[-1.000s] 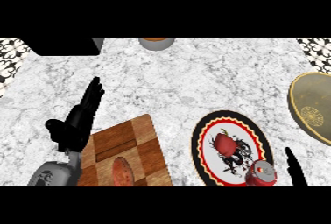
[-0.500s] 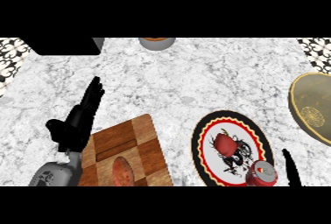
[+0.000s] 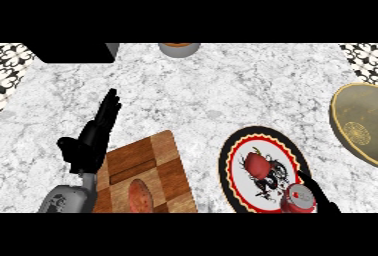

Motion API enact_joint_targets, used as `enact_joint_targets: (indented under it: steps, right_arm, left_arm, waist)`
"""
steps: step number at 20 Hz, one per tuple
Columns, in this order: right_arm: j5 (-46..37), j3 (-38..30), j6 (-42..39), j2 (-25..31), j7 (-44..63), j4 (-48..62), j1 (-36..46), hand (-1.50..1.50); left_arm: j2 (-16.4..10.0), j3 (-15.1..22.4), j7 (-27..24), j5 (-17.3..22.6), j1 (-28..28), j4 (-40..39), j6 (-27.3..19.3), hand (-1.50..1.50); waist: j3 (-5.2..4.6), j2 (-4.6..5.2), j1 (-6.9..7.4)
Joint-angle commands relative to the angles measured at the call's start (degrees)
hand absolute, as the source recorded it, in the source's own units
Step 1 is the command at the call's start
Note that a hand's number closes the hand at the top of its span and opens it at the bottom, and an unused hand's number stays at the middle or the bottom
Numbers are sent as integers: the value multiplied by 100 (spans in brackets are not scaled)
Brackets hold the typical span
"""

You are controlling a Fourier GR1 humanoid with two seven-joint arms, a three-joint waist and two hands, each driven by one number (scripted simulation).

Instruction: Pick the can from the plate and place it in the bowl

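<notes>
The red can [image 3: 297, 199] with a silver top stands on the lower right part of the plate [image 3: 230, 159], which has a black and red rim and a red and black pattern. The tan bowl [image 3: 357, 125] sits at the right edge, beyond the plate. My right hand [image 3: 320, 194] comes in from the lower edge; its straight fingers lean along the can's right side, open, with most of the hand out of view. My left hand [image 3: 90, 142] rests open over the counter at the left, fingers pointing up.
A wooden cutting board [image 3: 159, 160] lies between my left hand and the plate, with a brown oval item [image 3: 138, 195] on it. A round container [image 3: 179, 48] and a black block [image 3: 74, 52] sit at the far edge.
My right hand has moved left and tilted inward, from clear of the can to right against its right side. The left hand has moved slightly right.
</notes>
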State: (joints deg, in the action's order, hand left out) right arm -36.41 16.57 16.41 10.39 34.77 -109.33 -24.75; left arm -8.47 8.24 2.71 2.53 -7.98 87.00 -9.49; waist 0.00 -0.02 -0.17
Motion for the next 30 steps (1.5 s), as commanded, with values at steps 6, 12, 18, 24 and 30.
enact_joint_targets:
  steps: [6, 12, 18, 24, 30]
  right_arm:
    - [-443, 519, -415, 208, -354, 215, 109, 150]
    - [-372, 509, -261, -139, -464, 330, 412, 150]
    - [1491, 1146, -2032, 1487, -3605, -429, 100, 150]
    - [2795, 143, -2554, 2433, -5979, -1168, -362, 150]
    - [3791, -1824, -2776, 3100, -7488, -1836, -1358, 150]
  left_arm:
    - [42, 6, 199, -88, 416, 644, 59, 0]
    - [128, -219, 254, -143, -23, 132, 253, 0]
    - [72, -179, 200, -73, -17, 120, 237, 0]
    - [141, -240, 209, -114, 36, 97, 80, 0]
    - [82, -264, 35, -183, 216, 206, 79, 0]
  waist:
    - [0, -7, 25]
    - [-1, -1, 4]
    - [43, -72, 56]
    - [32, -73, -228]
    - [8, -80, -330]
